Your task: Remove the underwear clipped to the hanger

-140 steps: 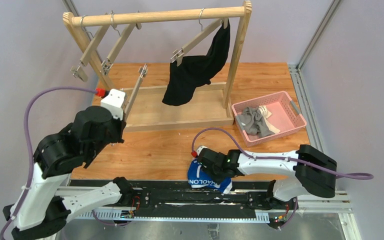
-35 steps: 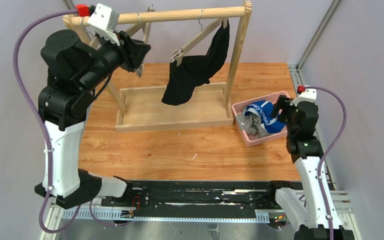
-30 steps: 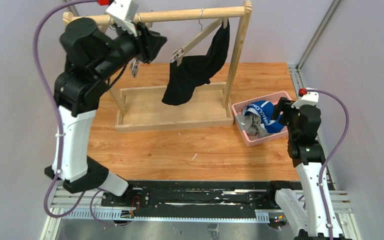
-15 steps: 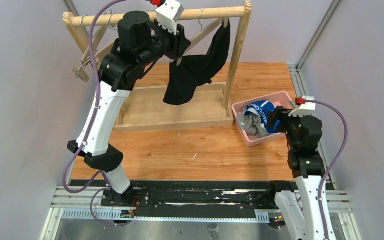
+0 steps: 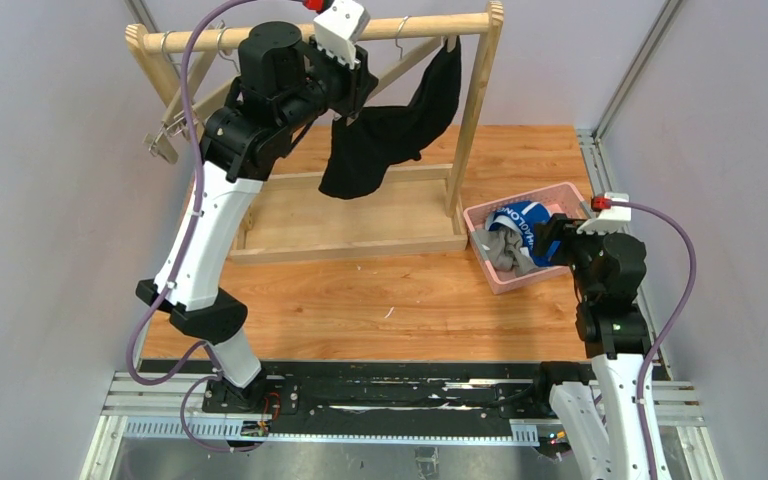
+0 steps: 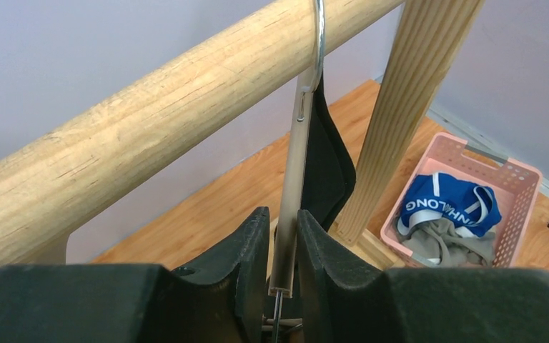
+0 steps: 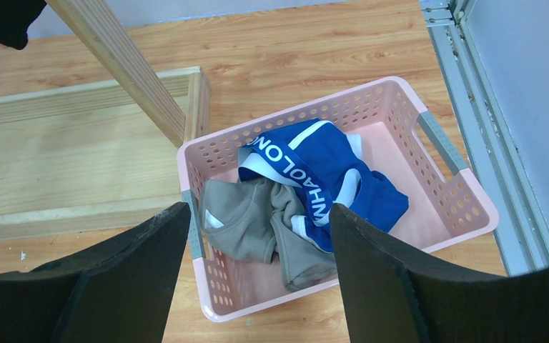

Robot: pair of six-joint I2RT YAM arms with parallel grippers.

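High by wooden rack (image 5: 430, 25), left hand (image 6: 284, 239) seemingly pinches hanger (image 6: 297, 161).

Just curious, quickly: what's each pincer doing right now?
Left pincer: closed on the wooden hanger.
Right pincer: open, empty, above the pink basket.

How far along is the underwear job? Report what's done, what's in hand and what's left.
Done: the blue briefs and the grey-beige briefs lie in the pink basket, under the open, empty right gripper. In hand: the left gripper is closed around the hanger carrying the black briefs. Left: the black briefs still hang from it on the rack, not yet removed.
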